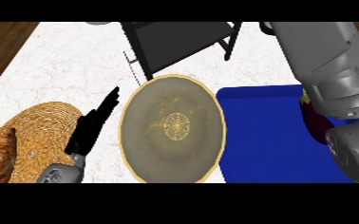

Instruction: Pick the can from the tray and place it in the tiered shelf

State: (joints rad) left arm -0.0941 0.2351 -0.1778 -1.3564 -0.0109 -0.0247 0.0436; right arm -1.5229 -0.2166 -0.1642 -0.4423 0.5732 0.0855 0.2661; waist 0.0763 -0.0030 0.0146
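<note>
A: Can? You can't see it anywhere; right forearm covers the tray's right side. An eggplant peeks out there.

B: Hands?

A: Left hand straight, fingers together, resting between basket and plate. Right hand's fingers: you cannot tell.

B: Shelf?

A: Dark shelf behind the plate, at the counter's far side.

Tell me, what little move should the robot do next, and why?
Probably swing the right grey forearm a little leftward, toward the black metal tiered shelf. No can shows on the flat blue tray, and that arm reaches past the view's top edge, so its hidden hand may carry the can. The left black hand rests open.
</note>
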